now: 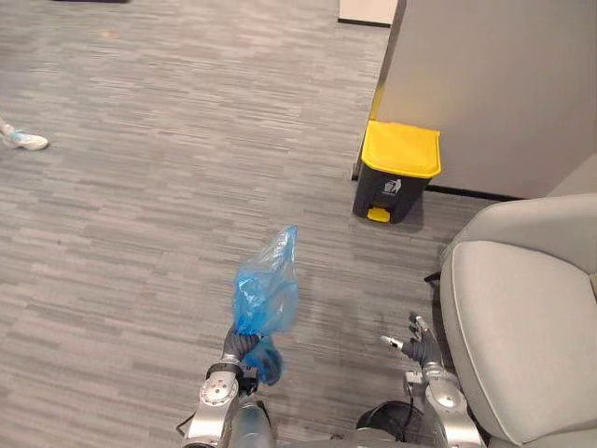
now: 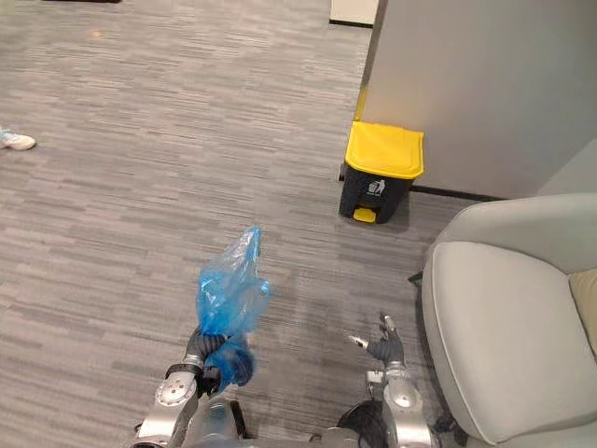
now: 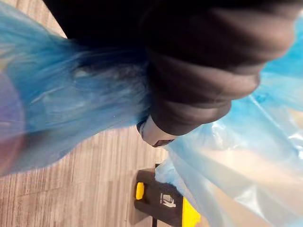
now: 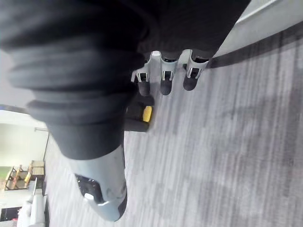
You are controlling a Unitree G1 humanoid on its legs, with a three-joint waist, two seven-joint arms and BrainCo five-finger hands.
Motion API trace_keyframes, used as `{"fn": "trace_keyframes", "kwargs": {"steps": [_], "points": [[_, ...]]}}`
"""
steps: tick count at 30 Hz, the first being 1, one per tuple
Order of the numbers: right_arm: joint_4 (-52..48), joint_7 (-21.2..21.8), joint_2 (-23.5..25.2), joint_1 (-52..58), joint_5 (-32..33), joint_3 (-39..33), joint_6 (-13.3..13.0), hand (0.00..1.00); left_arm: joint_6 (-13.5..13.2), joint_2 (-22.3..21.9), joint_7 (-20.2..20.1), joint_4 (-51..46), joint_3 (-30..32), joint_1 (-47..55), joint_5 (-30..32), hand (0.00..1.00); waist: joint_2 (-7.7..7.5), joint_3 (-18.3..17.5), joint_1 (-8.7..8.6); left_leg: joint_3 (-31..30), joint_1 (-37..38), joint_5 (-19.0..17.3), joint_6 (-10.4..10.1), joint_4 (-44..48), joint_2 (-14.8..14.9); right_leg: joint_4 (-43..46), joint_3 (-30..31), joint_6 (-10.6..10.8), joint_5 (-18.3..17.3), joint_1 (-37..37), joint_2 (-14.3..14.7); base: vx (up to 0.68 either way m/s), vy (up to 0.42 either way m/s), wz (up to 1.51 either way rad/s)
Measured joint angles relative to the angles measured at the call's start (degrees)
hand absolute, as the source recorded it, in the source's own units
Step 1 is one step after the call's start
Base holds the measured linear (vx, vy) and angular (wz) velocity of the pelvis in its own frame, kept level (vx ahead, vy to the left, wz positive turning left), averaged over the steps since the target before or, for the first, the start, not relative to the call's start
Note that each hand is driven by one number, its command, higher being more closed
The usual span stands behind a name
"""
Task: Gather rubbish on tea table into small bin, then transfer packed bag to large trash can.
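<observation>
Head eyes look down over my left hand [image 1: 242, 348] and right hand [image 1: 422, 351]; close wrist cameras share the bin [image 1: 399, 173] beyond them.

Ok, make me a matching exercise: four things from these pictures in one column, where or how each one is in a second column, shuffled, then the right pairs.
Things
1. blue bag
2. trash can
3. armchair
4. right hand

Place or state
A. open, holding nothing
B. against the wall, closed
C. gripped in the left hand, sticking up above it
D. pale grey, at the robot's right side

Pairs: 1-C, 2-B, 3-D, 4-A
</observation>
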Motion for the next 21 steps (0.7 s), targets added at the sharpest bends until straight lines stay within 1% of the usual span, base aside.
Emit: {"fn": "trace_keyframes", "kwargs": {"steps": [1, 2, 3, 4, 5, 6, 7, 8, 10, 11, 12, 13, 14, 15, 16, 17, 18, 19, 20, 21], "points": [[0.0, -0.06, 0.07, -0.18, -0.01, -0.26, 0.0, 0.0, 0.01, 0.03, 0.0, 0.0, -0.02, -0.01, 0.01, 1.0, 0.19, -0.12, -0.05, -0.89, -0.14, 0.61, 0.09, -5.9, -0.82, 0.2, 0.49, 0.84, -0.49, 0.02, -0.53, 0.33, 0.301, -0.47], [0.55, -0.12, -0.36, 0.5, -0.02, -1.16, 0.07, 0.0, 0.01, -0.49, 0.0, 0.17, -0.11, -0.16, 0.02, 1.0, 0.63, -0.14, 0.06, -2.84, 1.51, 8.88, -2.2, -15.12, -1.99, 1.52, 1.88, 4.31, -3.7, 0.32, -1.12, 0.27, 0.248, -0.26], [0.76, -0.16, 0.75, 0.85, -0.01, -1.14, 0.49, 0.0, 0.3, 0.03, 0.09, 0.51, 0.12, -0.49, 0.06, 1.0, -0.89, -0.11, -0.18, -2.46, 2.12, 8.73, -1.9, -14.71, -3.61, 1.12, 2.7, 4.83, -4.68, 0.47, -2.42, 0.28, 0.216, -0.18], [0.4, -0.04, 1.13, 1.47, -0.02, -1.07, 0.4, 0.0, 0.43, 0.21, 0.2, 0.48, 0.42, -0.84, 0.06, 1.0, -1.17, -0.28, -0.13, -2.61, 2.01, 8.24, -1.23, -14.36, -4.17, -0.11, 3.12, 4.94, -4.5, 0.85, -2.8, 0.18, 0.095, -0.03], [0.61, -0.03, 1.38, 1.49, -0.01, -0.96, 0.39, 0.0, 0.43, 0.39, 0.2, 0.5, 1.02, -1.36, 0.05, 1.0, -1.27, -0.23, 0.19, -3.21, 1.46, 8.05, -0.94, -12.77, -4.4, -2.09, 3.96, 5.65, -3.45, 1.0, -2.9, 0.16, 0.09, -0.29], [1.61, 0.0, 1.41, 0.48, 0.0, -0.75, 0.36, 0.0, 0.43, 1.11, 0.23, 0.68, 1.54, -1.1, 0.04, 1.0, -1.18, -0.18, 0.05, -6.15, 1.46, 8.02, -0.89, -10.92, -5.27, -3.9, 5.27, 5.56, -2.05, 1.69, -3.18, 0.14, 0.083, -0.42], [1.86, -0.01, 1.29, 0.06, 0.0, -0.75, 0.31, 0.0, 0.43, 1.5, 0.2, 0.97, 1.52, -1.06, 0.05, 1.0, -1.03, -0.22, 0.02, -6.89, 1.7, 7.92, -0.94, -10.3, -5.49, -4.46, 6.15, 5.51, -1.48, 2.19, -3.32, 0.09, 0.051, -0.55], [2.16, -0.02, 1.03, -0.31, -0.01, -0.81, 0.12, 0.0, 0.43, 1.7, 0.2, 1.19, 1.58, -1.08, 0.05, 1.0, -0.75, -0.34, 0.05, -7.26, 2.17, 7.37, -1.26, -9.96, -5.81, -4.9, 7.15, 5.89, -0.77, 2.49, -3.4, 0.12, 0.081, -0.57], [2.87, 0.0, 0.55, -0.37, -0.04, -0.91, 0.1, 0.0, 0.41, 1.65, 0.09, 1.16, 1.52, -0.55, 0.05, 1.0, 0.78, -0.8, 0.17, -7.18, 3.9, 3.53, -1.65, -10.8, -4.95, -2.84, 10.0, 6.17, -0.88, 1.09, -2.95, 0.1, 0.109, -0.76], [3.1, 0.07, 0.28, -0.44, -0.07, -0.94, 0.12, 0.0, 0.35, 1.37, 0.06, 1.09, 1.43, 0.0, 0.05, 1.0, 1.24, -1.08, 0.28, -6.96, 5.15, 1.58, -1.63, -12.28, -4.85, 0.23, 11.19, 7.49, -1.72, -0.82, -2.72, 0.09, 0.105, -1.06], [3.08, 0.14, 0.05, -0.95, -0.11, -0.89, 0.13, 0.0, 0.47, 1.39, -0.09, 1.21, 0.77, 0.69, 0.06, 1.0, 1.13, -0.98, 0.15, -5.02, 7.09, 0.01, -2.55, -14.84, -5.01, 8.69, 12.21, 9.92, -3.24, -5.65, -3.07, 0.08, 0.073, -1.17], [3.02, 0.14, 0.25, -1.32, -0.18, -0.88, 0.14, 0.0, 0.5, 1.59, -0.09, 1.16, 0.31, 1.27, 0.01, 1.0, 0.04, -0.72, 0.05, -2.48, 8.92, -0.1, -2.37, -16.45, -5.75, 17.95, 11.84, 10.52, -3.37, -10.81, -4.04, 0.08, 0.057, -1.09], [3.05, 0.13, 0.58, -1.08, -0.21, -0.91, 0.15, 0.0, 0.59, 1.88, -0.07, 1.19, -0.31, 1.57, 0.02, 1.0, -0.85, -0.49, -0.16, -0.93, 10.54, -0.21, -2.19, -17.61, -6.83, 23.81, 10.77, 11.74, -2.65, -13.77, -5.39, 0.08, 0.051, -0.77], [3.04, 0.11, 0.74, -0.09, -0.55, -1.02, 0.33, 0.0, 0.9, 1.92, -0.14, 1.17, -0.82, 1.74, 0.02, 1.0, -1.33, -0.03, -0.76, 0.1, 13.19, -1.08, -1.39, -18.72, -7.82, 32.36, 8.52, 13.67, 1.08, -17.52, -7.48, 0.14, 0.086, -0.38], [3.05, 0.13, 0.72, 1.06, -0.61, -0.97, 0.57, 0.0, 0.97, 1.96, -0.07, 1.11, -0.76, 1.88, 0.0, 1.0, -0.31, 0.29, -1.7, 0.06, 15.11, -1.99, -1.37, -19.44, -7.46, 36.12, 6.32, 12.15, 1.57, -19.38, -7.86, 0.16, 0.085, -0.24], [3.05, 0.22, 0.89, 1.24, -0.62, -0.61, 0.59, 0.0, 0.96, 2.22, -0.04, 0.98, -0.68, 1.81, -0.03, 1.0, -0.28, 0.22, -1.86, 0.12, 15.98, -2.56, -1.23, -19.85, -7.28, 35.9, 4.88, 10.46, -0.35, -20.32, -7.9, 0.2, 0.051, -0.2], [3.05, 0.25, 1.23, 0.92, -0.65, -0.04, 0.56, 0.0, 0.96, 2.85, -0.02, 0.63, -0.63, 1.32, -0.04, 1.0, -1.0, -0.01, -1.9, 0.53, 17.13, -3.05, -1.54, -20.82, -7.1, 34.63, 2.18, 7.85, -2.06, -23.2, -7.94, 0.18, 0.005, -0.22], [3.15, 0.23, 1.33, 0.69, -0.67, 0.03, 0.5, 0.0, 0.94, 3.33, 0.01, 0.64, -0.4, 1.0, -0.04, 1.0, -1.29, -0.14, -2.03, 0.59, 17.43, -3.08, -1.59, -21.39, -7.04, 33.49, 0.48, 7.22, -2.43, -24.46, -7.71, 0.25, -0.046, -0.11], [3.89, 0.16, 0.94, -0.17, -0.67, 0.03, 0.42, 0.0, 0.95, 3.86, 0.02, 0.72, -0.03, 0.27, -0.04, 1.0, -1.4, -0.12, -2.45, 0.62, 18.35, -3.17, -1.86, -22.8, -6.49, 28.33, -2.89, 5.96, -2.42, -26.82, -6.89, 0.23, -0.074, 0.1], [5.36, 0.17, 0.35, -1.09, -0.67, 0.04, 0.34, 0.0, 0.93, 4.03, 0.08, 1.01, 0.08, -0.01, -0.07, 1.0, -1.26, -0.03, -2.88, 0.67, 19.42, -3.25, -2.22, -23.82, -6.11, 23.4, -4.89, 4.97, -1.66, -27.93, -5.83, 0.34, -0.11, 0.16]]}}
